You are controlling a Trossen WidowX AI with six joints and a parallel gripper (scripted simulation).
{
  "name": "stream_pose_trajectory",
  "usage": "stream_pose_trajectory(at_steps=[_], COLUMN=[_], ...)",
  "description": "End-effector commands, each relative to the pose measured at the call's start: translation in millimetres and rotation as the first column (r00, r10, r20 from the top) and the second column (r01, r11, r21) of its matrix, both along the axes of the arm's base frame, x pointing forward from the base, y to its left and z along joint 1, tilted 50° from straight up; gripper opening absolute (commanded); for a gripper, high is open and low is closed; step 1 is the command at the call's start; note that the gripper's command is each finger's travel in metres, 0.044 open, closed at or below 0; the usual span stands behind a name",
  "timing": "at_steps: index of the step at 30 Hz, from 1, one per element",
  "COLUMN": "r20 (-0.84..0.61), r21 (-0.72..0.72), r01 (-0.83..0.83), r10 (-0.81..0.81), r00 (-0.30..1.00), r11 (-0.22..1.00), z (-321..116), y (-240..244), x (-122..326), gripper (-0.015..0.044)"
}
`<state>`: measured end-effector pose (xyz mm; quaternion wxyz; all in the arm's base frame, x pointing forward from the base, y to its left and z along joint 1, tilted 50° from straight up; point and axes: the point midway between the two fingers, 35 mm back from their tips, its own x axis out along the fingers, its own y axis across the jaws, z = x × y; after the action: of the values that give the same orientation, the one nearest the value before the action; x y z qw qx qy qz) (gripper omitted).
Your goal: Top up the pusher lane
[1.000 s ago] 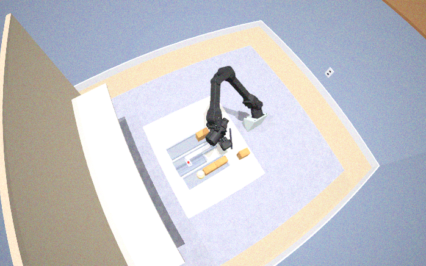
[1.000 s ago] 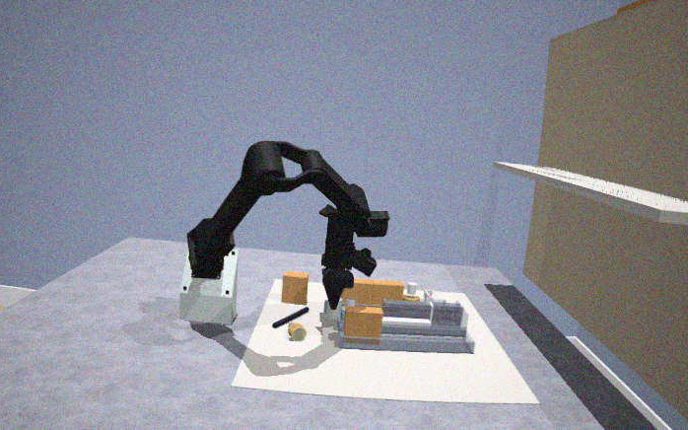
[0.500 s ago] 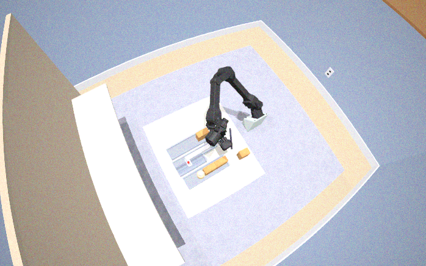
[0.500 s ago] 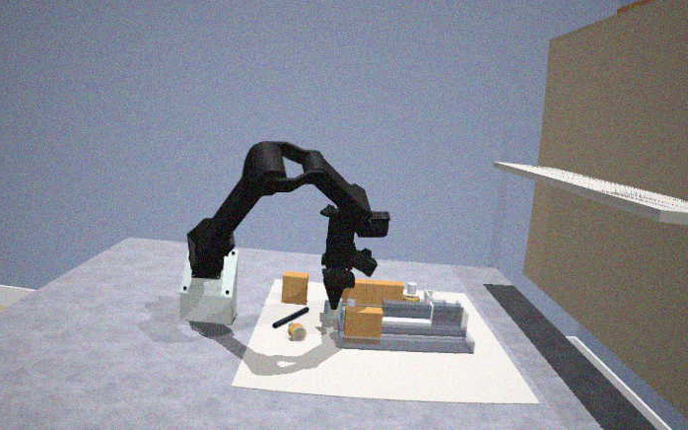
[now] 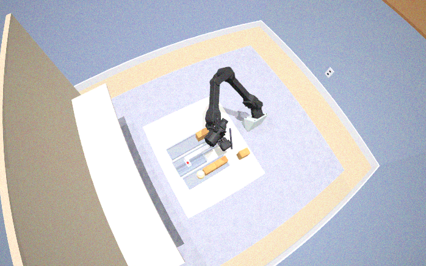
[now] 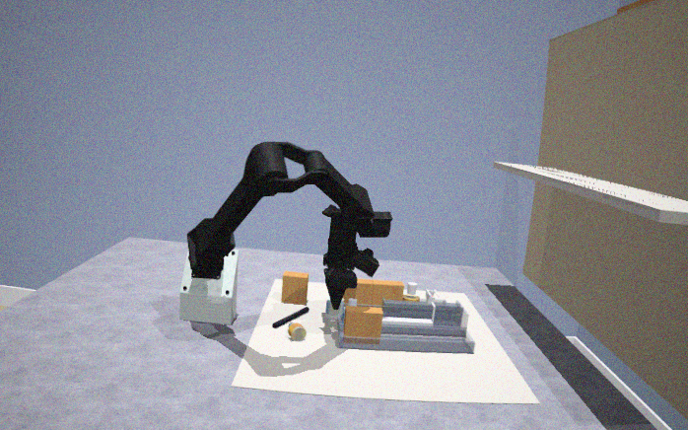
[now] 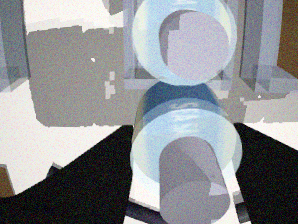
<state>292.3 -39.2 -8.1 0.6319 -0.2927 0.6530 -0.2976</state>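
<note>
My gripper (image 6: 335,308) (image 7: 182,135) is shut on a pale blue jar (image 7: 182,107) with a dark blue band and a grey knob lid. The held jar looks upright, just outside the front end of the middle lane. A matching pale blue jar (image 7: 200,47) stands inside that lane, close behind the low front stop (image 7: 134,84). In the wrist view the two jars overlap slightly; whether they touch I cannot tell. A white plate with a red dot (image 5: 187,162) is farther back in the middle lane. The held jar's foot is hidden.
Orange boxes (image 5: 215,165) (image 6: 363,323) fill parts of the side lanes. Another orange box (image 5: 243,153) (image 6: 295,288) stands in front. A black rod (image 5: 231,138) (image 6: 291,317) and a yellow-banded jar (image 6: 297,330) lie before the lanes. A round-topped jar (image 5: 200,174) stands in a side lane.
</note>
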Motion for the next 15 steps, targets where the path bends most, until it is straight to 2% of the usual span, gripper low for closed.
stream_pose_trajectory(at_steps=[1,15], r20=[0.032,0.032], r21=[0.001,0.001], r01=[0.001,0.001], r10=[-0.001,-0.001], r00=[1.000,0.999], r11=[1.000,1.000], z=[0.6,0.6], y=[-0.8,-1.3], x=[12.1,17.0], gripper=[0.0000,0.0000])
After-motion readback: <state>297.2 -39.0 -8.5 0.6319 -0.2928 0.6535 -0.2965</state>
